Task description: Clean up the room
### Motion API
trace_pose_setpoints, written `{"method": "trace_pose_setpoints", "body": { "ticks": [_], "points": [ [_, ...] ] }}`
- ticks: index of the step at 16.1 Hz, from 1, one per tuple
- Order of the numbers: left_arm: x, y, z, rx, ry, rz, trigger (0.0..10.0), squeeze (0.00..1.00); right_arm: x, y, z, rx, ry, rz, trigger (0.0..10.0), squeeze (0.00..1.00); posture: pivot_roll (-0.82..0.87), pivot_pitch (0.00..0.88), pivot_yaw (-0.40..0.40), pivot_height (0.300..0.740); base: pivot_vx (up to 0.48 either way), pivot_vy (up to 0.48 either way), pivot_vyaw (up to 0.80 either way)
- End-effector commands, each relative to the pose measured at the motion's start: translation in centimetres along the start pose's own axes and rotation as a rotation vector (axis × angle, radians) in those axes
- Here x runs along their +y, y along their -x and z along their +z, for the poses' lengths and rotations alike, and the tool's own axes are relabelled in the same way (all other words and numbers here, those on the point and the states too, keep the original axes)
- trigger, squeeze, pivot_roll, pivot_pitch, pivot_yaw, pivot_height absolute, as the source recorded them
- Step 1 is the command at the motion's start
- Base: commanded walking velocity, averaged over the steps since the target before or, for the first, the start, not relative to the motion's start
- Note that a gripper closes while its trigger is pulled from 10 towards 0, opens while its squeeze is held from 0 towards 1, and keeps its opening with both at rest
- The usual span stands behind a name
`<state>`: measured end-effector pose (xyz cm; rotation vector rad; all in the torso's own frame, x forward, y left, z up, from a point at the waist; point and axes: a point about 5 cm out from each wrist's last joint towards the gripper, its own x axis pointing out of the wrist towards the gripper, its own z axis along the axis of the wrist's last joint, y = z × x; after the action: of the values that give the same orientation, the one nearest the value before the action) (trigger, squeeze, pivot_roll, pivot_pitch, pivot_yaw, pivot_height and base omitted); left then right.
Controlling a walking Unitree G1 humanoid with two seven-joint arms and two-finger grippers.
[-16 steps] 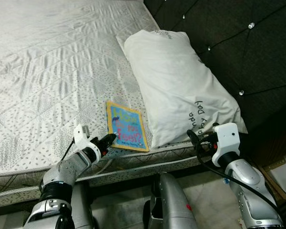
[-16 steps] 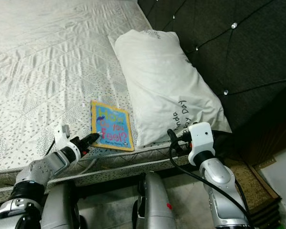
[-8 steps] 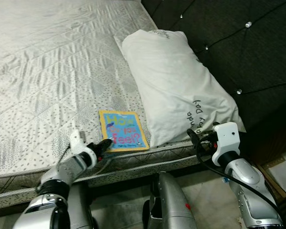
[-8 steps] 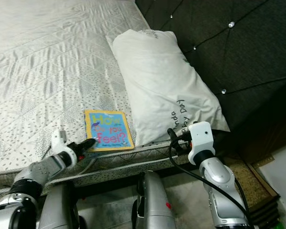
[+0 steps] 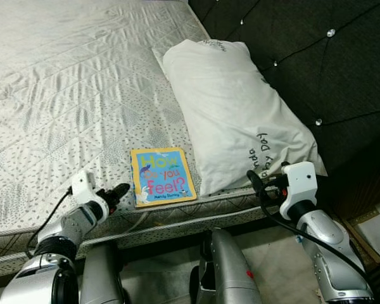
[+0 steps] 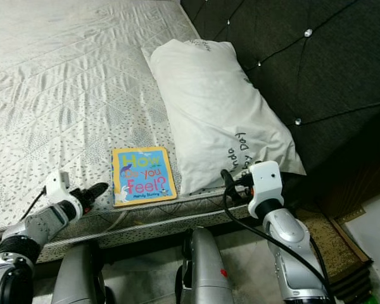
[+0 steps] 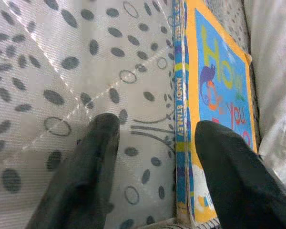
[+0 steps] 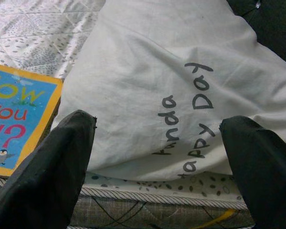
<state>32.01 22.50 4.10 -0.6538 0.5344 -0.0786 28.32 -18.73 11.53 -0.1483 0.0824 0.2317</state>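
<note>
Left gripper, fingers parted and empty, sits lower left just beside the spine of the flat yellow-bordered blue picture book at the mattress edge, long axis pointing up-frame; right gripper, open and empty, faces the white pillow, farther off.

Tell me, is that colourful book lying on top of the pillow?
No, the book lies flat on the mattress near its front edge, just beside the white pillow, not on it.
</note>
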Motion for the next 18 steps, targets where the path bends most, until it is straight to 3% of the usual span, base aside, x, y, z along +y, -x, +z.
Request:
{"method": "trace_pose_setpoints", "body": {
  "ticks": [1,3,6,9,10,11,13,14,18],
  "points": [
    [0.2,0.0,0.3,-0.015,-0.016,0.030,10.0,1.00,-0.6,0.1,0.1,-0.005,0.000,-0.031,10.0,0.00,-0.10,0.135,-0.125,0.556,0.000,0.000,0.00],
    [0.1,0.1,0.8,-0.052,-0.054,0.041,10.0,1.00,-0.6,0.0,0.1,-0.007,-0.017,-0.024,10.0,0.00,-0.10,0.133,-0.124,0.556,0.000,0.000,0.00],
    [-0.1,0.8,1.9,-0.189,-0.126,0.059,10.0,1.00,-0.6,-0.2,0.1,-0.011,-0.053,-0.026,10.0,0.00,-0.09,0.123,-0.113,0.556,0.000,0.000,0.00],
    [-0.7,3.5,1.7,-0.359,-0.194,0.055,10.0,1.00,0.0,-0.8,-0.1,-0.006,-0.088,-0.018,10.0,0.00,-0.05,0.096,-0.099,0.556,0.000,0.000,0.00],
    [-1.1,5.6,1.3,-0.469,-0.231,0.060,10.0,1.00,0.2,-1.1,-0.3,0.007,-0.102,-0.037,10.0,0.00,-0.03,0.079,-0.093,0.556,0.000,0.000,0.00],
    [-1.5,6.9,0.7,-0.514,-0.277,0.060,10.0,1.00,0.4,-1.3,-0.5,0.023,-0.131,-0.030,10.0,0.00,-0.01,0.067,-0.090,0.556,0.000,0.000,0.00],
    [-1.8,8.0,0.0,-0.542,-0.319,0.067,10.0,1.00,0.6,-1.5,-0.6,0.032,-0.142,-0.021,10.0,0.00,-0.01,0.053,-0.087,0.556,0.000,0.000,0.00],
    [-2.1,9.5,-1.1,-0.542,-0.352,0.075,10.0,1.00,1.1,-1.9,-0.1,0.011,-0.164,0.003,10.0,0.00,0.01,0.022,-0.081,0.556,0.000,0.000,0.00],
    [-2.2,10.0,-1.8,-0.529,-0.344,0.079,10.0,1.00,1.2,-3.3,0.8,-0.026,-0.177,0.004,10.0,0.00,0.03,0.000,-0.074,0.556,0.000,0.000,0.00]
  ]
}}
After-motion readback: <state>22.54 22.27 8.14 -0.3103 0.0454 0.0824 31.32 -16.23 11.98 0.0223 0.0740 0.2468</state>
